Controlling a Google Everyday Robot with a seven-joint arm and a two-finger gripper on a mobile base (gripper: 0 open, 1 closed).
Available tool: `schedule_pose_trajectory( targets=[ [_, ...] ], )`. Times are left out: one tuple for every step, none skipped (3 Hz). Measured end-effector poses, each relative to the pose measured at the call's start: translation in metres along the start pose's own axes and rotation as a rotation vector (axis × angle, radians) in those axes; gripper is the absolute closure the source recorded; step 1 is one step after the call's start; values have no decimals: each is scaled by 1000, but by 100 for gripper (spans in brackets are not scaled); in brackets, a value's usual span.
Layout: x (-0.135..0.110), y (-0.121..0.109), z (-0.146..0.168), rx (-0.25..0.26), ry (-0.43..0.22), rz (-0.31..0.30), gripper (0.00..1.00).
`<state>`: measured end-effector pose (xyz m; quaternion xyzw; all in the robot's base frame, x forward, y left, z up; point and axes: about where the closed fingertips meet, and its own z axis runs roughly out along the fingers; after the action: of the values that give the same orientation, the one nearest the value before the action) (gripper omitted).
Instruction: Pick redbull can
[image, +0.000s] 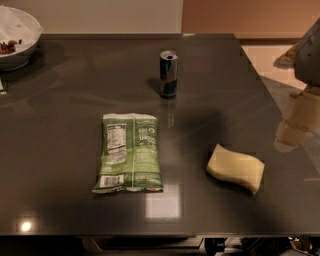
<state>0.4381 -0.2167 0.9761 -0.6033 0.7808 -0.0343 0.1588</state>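
The redbull can stands upright on the dark table, a little behind its middle. It is slim, dark blue-teal and silver, with a silver top. My gripper hangs at the right edge of the view, above the table's right side. It is well to the right of the can, nearer to me, and holds nothing that I can see.
A green snack bag lies flat in front of the can. A pale yellow sponge lies at front right, below and to the left of my gripper. A white bowl stands at the back left corner. The table's right edge runs close under my arm.
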Motion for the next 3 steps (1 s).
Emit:
schedule_pose_trajectory(
  targets=[
    [0,0,0,0,0,0,0],
    [-3,-8,3,-16,-18,7,0],
    [-15,-28,14,-30,-70,13,0]
  ],
)
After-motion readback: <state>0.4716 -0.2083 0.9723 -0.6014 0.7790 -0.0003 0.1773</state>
